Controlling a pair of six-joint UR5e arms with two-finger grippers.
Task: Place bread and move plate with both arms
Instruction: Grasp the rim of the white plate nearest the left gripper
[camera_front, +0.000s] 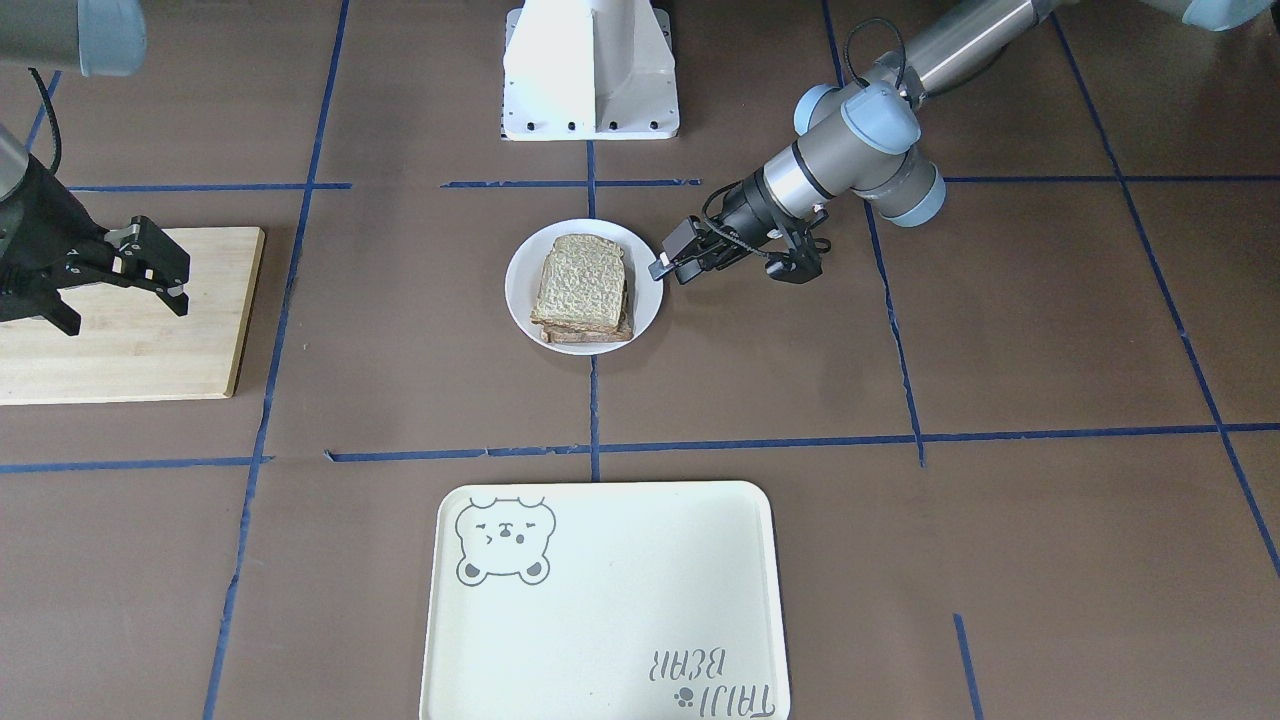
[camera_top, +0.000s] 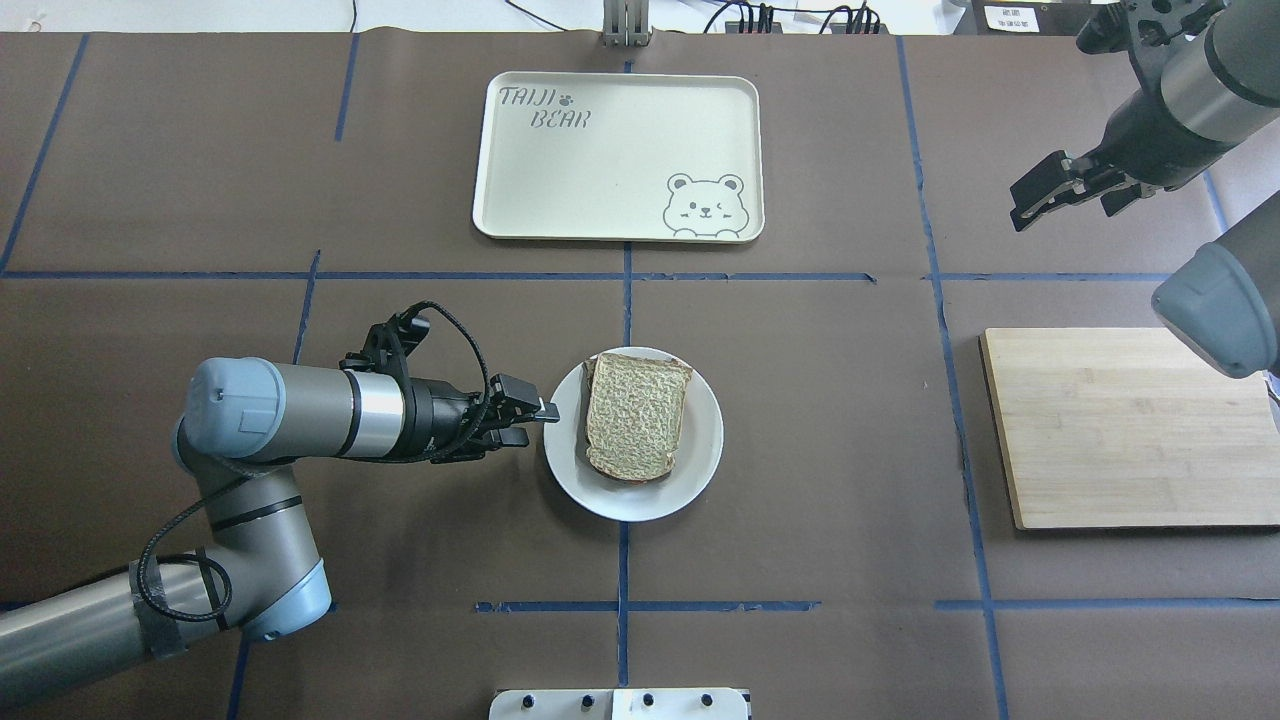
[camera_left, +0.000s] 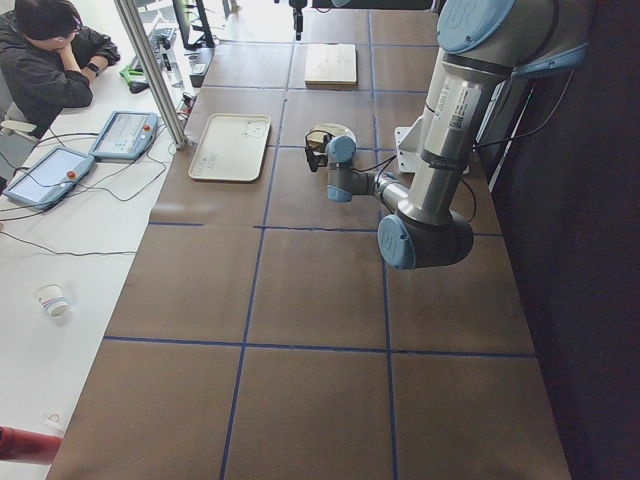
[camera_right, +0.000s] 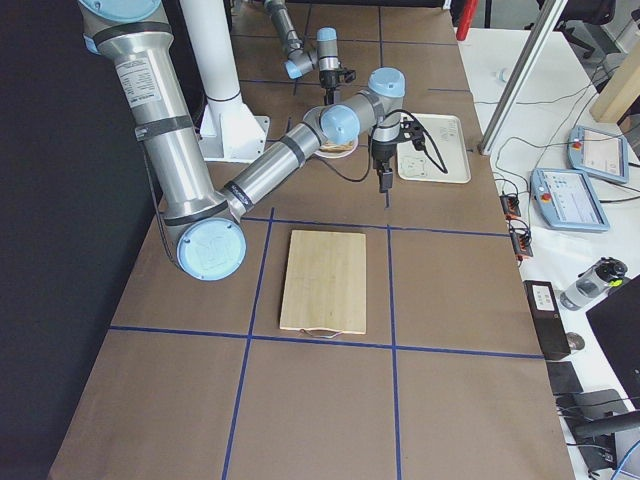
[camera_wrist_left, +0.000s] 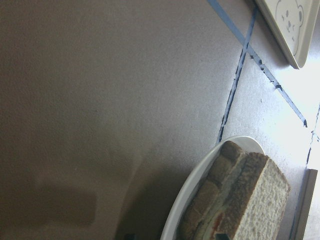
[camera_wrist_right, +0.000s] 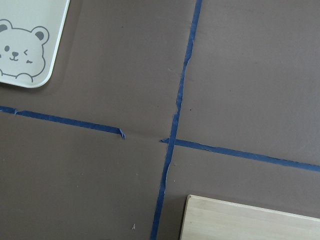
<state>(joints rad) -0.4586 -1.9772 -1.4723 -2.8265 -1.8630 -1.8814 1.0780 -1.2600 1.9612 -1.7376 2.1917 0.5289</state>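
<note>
Gripping the plate (camera_top: 700, 455) cleanly matters most here. The left pincer (camera_top: 538, 424), jaws seemingly a little apart, sits at the plate's rim, so I judge it should bite level and move slowly, sparing the bread (camera_top: 637, 415) stacked on top. Farther off, the right pincer (camera_front: 175, 280) hangs spread and empty near the wooden board (camera_top: 1130, 430); beyond lies the tray (camera_top: 620, 160). Only the left wrist view reveals filling between slices.

Place: a robot lab, likely a test cell.
Worktop: brown mat (camera_top: 830, 480) marked off with blue tape (camera_top: 780, 277).
Side bench (camera_left: 35, 380): two teach pendants (camera_left: 125, 135), trailing cables (camera_left: 70, 247), a person (camera_left: 40, 60) seated beside them.
</note>
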